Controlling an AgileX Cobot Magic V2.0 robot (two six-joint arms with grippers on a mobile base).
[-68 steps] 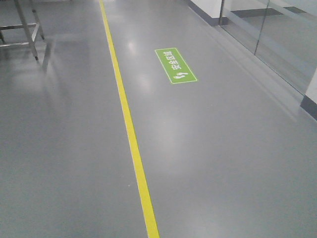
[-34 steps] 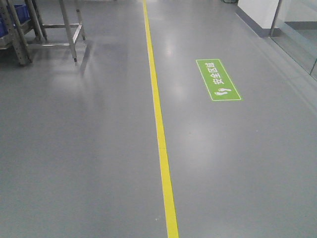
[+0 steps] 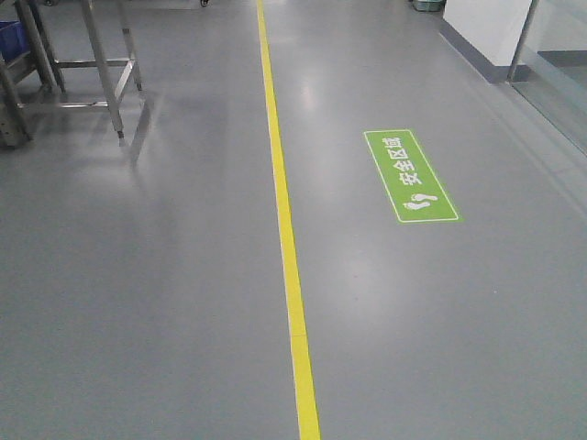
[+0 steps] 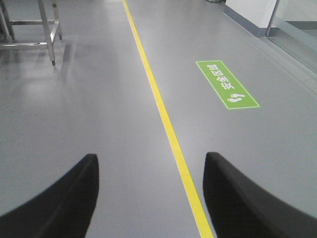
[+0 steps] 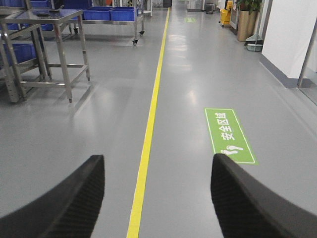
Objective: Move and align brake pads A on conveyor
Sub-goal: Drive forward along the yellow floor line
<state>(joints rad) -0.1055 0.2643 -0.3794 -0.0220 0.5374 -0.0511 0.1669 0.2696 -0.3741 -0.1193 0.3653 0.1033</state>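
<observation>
Gaping above glossy grey floor [image 3: 138, 275]: left gripper [image 4: 150, 157], right gripper [image 5: 157, 157], curved matte-black jaws apart; yellow stripe [image 3: 286, 229] ahead.

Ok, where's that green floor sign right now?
In the front view the green sign lies flat on the floor, right of the yellow line; the steel table stands across the line at upper left.

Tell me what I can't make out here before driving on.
Brake pads and conveyor: in no view.
Steel table, right wrist view: cut by the left edge, top seen edge-on, its load unclear.
Blue bins, right wrist view: too far, walls hide contents.
Left gripper and right gripper: only finger ends show, bottom edge cuts the rest.
</observation>
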